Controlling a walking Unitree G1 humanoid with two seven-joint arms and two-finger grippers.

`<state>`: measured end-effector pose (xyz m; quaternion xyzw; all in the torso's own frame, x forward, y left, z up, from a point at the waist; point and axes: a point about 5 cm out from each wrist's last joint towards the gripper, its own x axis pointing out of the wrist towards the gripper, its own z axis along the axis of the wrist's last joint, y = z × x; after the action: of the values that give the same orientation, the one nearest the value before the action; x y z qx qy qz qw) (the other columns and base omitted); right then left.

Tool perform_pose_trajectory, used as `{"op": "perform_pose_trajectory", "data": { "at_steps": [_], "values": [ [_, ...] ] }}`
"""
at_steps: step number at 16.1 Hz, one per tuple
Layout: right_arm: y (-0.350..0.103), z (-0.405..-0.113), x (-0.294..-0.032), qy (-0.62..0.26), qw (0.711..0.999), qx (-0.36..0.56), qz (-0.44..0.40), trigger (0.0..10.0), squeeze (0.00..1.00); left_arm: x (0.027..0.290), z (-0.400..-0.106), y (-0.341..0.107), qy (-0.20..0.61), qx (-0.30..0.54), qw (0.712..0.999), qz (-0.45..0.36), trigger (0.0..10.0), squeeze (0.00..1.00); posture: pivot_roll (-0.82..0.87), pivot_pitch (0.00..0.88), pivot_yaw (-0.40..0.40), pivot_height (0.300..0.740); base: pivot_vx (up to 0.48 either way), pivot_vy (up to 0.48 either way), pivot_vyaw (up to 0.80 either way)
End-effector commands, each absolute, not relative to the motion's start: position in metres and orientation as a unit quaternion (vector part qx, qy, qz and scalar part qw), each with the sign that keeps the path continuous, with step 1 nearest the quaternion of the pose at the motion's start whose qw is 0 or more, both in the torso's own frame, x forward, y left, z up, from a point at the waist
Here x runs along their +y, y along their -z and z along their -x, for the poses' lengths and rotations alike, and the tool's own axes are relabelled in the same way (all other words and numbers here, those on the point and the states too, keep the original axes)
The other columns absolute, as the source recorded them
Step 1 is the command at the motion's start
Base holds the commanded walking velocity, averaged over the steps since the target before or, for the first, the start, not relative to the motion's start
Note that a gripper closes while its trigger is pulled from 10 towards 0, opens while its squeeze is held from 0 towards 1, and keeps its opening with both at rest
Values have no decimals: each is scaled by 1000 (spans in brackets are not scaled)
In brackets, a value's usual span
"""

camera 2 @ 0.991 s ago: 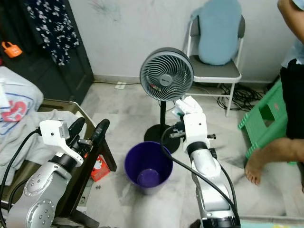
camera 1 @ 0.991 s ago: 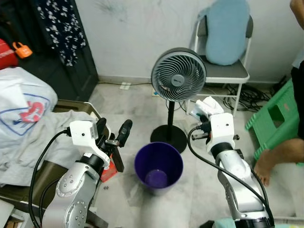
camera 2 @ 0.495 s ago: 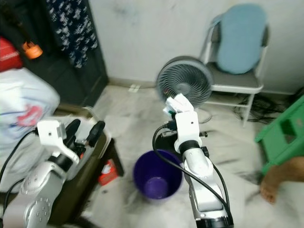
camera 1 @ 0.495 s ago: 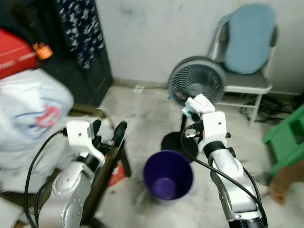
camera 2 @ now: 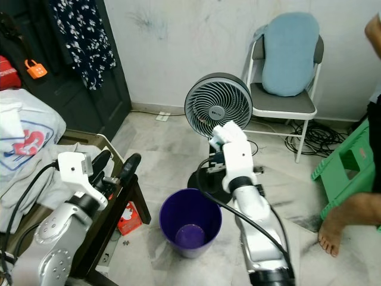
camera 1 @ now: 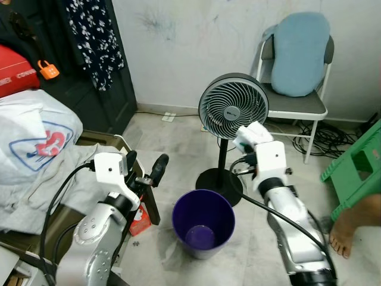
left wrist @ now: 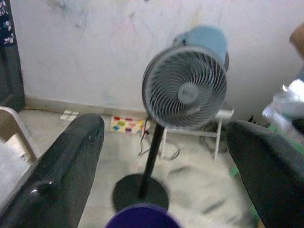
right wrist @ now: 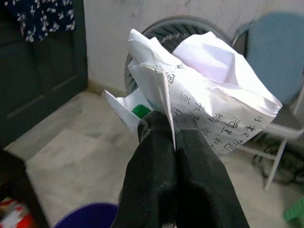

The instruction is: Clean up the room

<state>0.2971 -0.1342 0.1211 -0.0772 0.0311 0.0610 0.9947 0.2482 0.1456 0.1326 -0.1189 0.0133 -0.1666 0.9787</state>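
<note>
My right gripper (right wrist: 171, 128) is shut on a crumpled sheet of white paper (right wrist: 204, 95) with printed text. In the head views that paper (camera 1: 249, 134) sits at the top of my right arm, above and just behind the far rim of a purple bin (camera 1: 202, 221) that stands on the floor. The bin looks empty inside. My left gripper (camera 1: 144, 168) is held open to the left of the bin, with nothing between its black fingers (left wrist: 61, 175).
A standing fan (camera 1: 232, 110) is right behind the bin. A chair with a blue cushion (camera 1: 297, 53) stands by the wall. A low table with clothes and a white bag (camera 1: 33, 140) is on the left. A green stool (camera 1: 356, 164) and a person's foot (camera 1: 345, 229) are on the right.
The camera swung and settled again. My right gripper with the paper stays raised behind the bin. The left gripper holds about the same pose.
</note>
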Motion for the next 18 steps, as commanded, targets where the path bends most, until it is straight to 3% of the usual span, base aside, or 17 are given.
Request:
{"op": "perform_pose_trajectory", "data": {
  "at_steps": [1, 3, 5, 8, 13, 18],
  "values": [
    [-117, -304, -125, -70, 994, 48, 67, 10000, 0, 156, -241, -133, 179, 17, 979, 93, 10000, 0, -1, 54, 21, 740, 0, 0, 0],
    [-99, -315, -114, -65, 991, 100, 61, 10000, 0, 180, -218, -124, 229, 60, 970, 55, 10000, 0, 33, 79, 19, 740, 0, 0, 0],
    [-90, -324, -103, -78, 987, 123, 73, 10000, 0, 211, -195, -115, 231, 107, 967, 27, 10000, 0, 77, 123, 28, 740, 0, 0, 0],
    [-83, -336, -86, -103, 980, 141, 95, 10000, 0, 238, -175, -119, 237, 143, 961, 2, 10000, 0, 128, 170, 40, 740, 0, 0, 0],
    [-74, -348, -71, -119, 968, 146, 168, 10000, 0, 234, -154, -124, 282, 177, 943, 9, 10000, 0, 162, 231, 66, 740, 0, 0, 0],
    [-71, -356, -107, -20, 969, 164, 185, 10000, 0, 232, -151, -127, 290, 186, 939, 16, 10000, 0, 163, 256, 85, 740, 0, 0, 0]
  ]
}}
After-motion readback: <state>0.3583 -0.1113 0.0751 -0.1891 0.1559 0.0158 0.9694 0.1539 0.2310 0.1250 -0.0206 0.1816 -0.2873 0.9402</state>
